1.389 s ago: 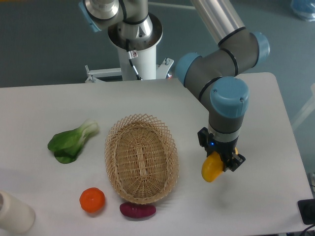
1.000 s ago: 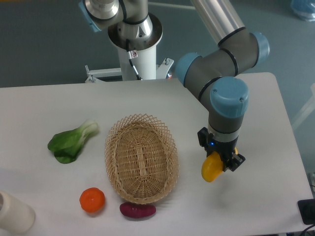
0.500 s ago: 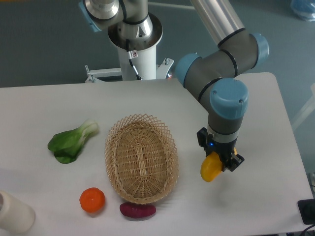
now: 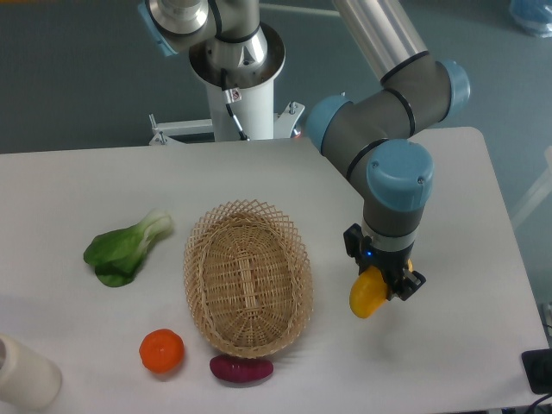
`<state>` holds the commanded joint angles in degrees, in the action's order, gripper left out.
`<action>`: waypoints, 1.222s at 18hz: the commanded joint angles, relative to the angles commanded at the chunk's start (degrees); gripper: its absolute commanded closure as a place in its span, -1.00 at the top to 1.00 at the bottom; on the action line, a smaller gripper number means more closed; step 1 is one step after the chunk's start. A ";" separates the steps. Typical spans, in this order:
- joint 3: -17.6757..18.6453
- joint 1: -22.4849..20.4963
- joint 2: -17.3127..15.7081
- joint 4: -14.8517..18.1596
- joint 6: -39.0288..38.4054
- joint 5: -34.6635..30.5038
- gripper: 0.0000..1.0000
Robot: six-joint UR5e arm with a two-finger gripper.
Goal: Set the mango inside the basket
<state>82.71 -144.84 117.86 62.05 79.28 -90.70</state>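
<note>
- The pincer (image 4: 379, 287) grips the mango (image 4: 366, 296), off the tabletop (image 4: 466, 216).
- The basket (image 4: 247, 278) sits mid-tabletop, toward the front edge, right by the purple vegetable.

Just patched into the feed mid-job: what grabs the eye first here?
The gripper right of center, shut on the yellow mango, held beside the basket. Then the big empty wicker basket mid-table, with a round orange fruit and a purple vegetable at its near end and bok choy to its left.
</note>
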 joint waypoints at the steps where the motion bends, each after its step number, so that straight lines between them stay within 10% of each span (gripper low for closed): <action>1: 0.09 0.00 0.00 0.00 0.00 -0.09 -0.34; 22: 11.51 12.65 -4.92 -1.14 -9.23 -2.19 -0.33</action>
<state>94.22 -132.19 112.94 60.91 70.05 -92.90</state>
